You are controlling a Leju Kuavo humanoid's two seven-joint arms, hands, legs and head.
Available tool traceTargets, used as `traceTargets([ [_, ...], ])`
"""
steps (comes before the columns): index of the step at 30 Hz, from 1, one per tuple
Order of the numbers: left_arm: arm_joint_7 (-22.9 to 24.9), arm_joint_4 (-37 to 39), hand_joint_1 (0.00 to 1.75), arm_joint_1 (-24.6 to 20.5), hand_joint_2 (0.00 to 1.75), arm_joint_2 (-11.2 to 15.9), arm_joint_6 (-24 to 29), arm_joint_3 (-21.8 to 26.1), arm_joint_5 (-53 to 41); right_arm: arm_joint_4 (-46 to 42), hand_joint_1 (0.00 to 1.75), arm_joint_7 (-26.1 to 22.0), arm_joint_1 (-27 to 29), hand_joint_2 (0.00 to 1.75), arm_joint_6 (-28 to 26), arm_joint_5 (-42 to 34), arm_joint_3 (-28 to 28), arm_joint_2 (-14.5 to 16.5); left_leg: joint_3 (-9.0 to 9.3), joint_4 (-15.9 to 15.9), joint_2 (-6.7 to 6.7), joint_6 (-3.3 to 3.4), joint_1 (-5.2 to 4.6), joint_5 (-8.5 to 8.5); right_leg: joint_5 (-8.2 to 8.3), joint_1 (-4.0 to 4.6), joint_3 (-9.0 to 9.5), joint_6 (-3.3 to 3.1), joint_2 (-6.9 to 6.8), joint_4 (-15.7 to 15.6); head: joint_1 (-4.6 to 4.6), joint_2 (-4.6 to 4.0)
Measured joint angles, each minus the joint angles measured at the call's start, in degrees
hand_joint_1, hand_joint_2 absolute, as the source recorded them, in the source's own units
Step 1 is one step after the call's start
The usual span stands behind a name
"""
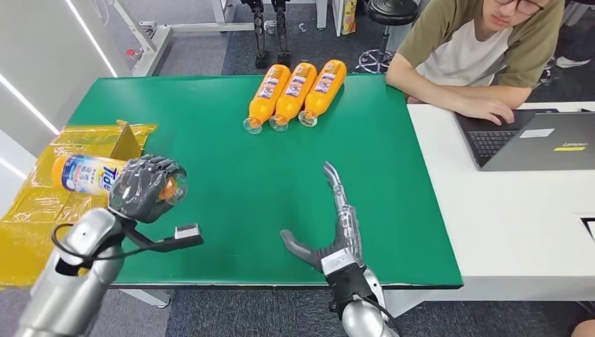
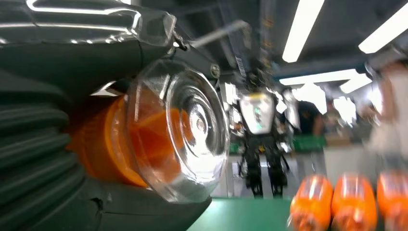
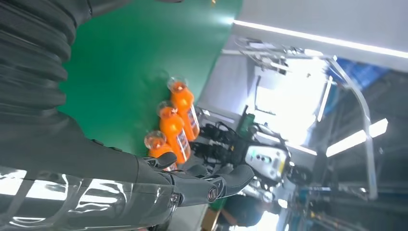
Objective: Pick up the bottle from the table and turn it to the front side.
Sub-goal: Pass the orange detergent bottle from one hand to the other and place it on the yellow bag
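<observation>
**A:** Item one, the held bottle [image 1: 88, 175]. Where was it?

**B:** In the left hand [image 1: 144, 187], lifted off the green counter [image 1: 231, 161], out at about nine o'clock over the counter's left edge. Fingers wrapped round its clear cap end; the left wrist view showed that cap [image 2: 185, 127] face-on, orange showing through it.

**A:** Long axis?

**B:** Roughly level, running nine to three: base toward nine o'clock, above the yellow bag [image 1: 42, 203], cap toward three. A blue-and-white label faced up at the camera, lettering only partly readable.

**A:** Item two, the other hand.

**B:** The right hand [image 1: 335, 232] lay open and held nothing, fingers straight toward twelve o'clock, thumb out toward nine, low over the counter's near edge. Well apart from the bottle.

**A:** So the turn rested on which hand?

**B:** The left, in my judgement. It had the bottle; a roll about that nine-to-three axis would bring another face forward. With the grip at the cap only, the long body could sag or slip.

**A:** Other stock?

**B:** Three orange bottles [image 1: 295, 93] side by side at twelve o'clock, caps toward the robot. A person [image 1: 477, 49] at two o'clock with a laptop [image 1: 540, 140].
</observation>
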Motion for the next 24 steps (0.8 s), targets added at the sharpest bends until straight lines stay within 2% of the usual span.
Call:
traceTargets([
  [4, -0.95, 11.69, 1.75, -8.33, 1.75, 3.28, -2.54, -3.75, 0.59, -2.21, 0.0, -2.34, 0.79, 1.75, -1.89, -2.61, -0.34, 0.0, 0.01, 0.0, 0.16, -0.04, -0.01, 0.04, 0.1, 0.0, -0.02, -0.08, 0.16, 0.01, 0.01, 0.0],
  [8, -0.61, 21.55, 1.75, -12.61, 1.75, 4.61, -3.0, -6.83, 1.17, -5.23, 0.0, -4.02, 1.23, 1.75, -3.41, -4.14, -0.58, 0.0, 0.0, 0.01, 0.28, -0.04, -0.02, 0.03, 0.1, -0.02, -0.09, -0.08, 0.29, 0.0, 0.01, 0.0],
  [15, 1.16, 31.19, 1.75, -14.33, 1.75, 4.63, -4.14, -9.39, 2.18, -8.85, 0.0, -4.24, 1.44, 1.75, -4.56, -4.23, -0.59, 0.0, -0.04, 0.0, 0.3, -0.05, -0.02, 0.0, 0.1, -0.01, -0.16, -0.09, 0.32, 0.0, 0.02, 0.0],
  [24, 5.7, 38.85, 1.75, -12.35, 1.75, 2.36, -4.25, -9.67, 4.28, -10.46, 0.0, -3.93, 2.3, 1.75, -4.89, -4.64, -0.59, 0.0, -0.07, 0.0, 0.29, -0.05, -0.02, 0.0, 0.1, -0.01, -0.17, -0.09, 0.31, 0.0, 0.01, 0.0],
])
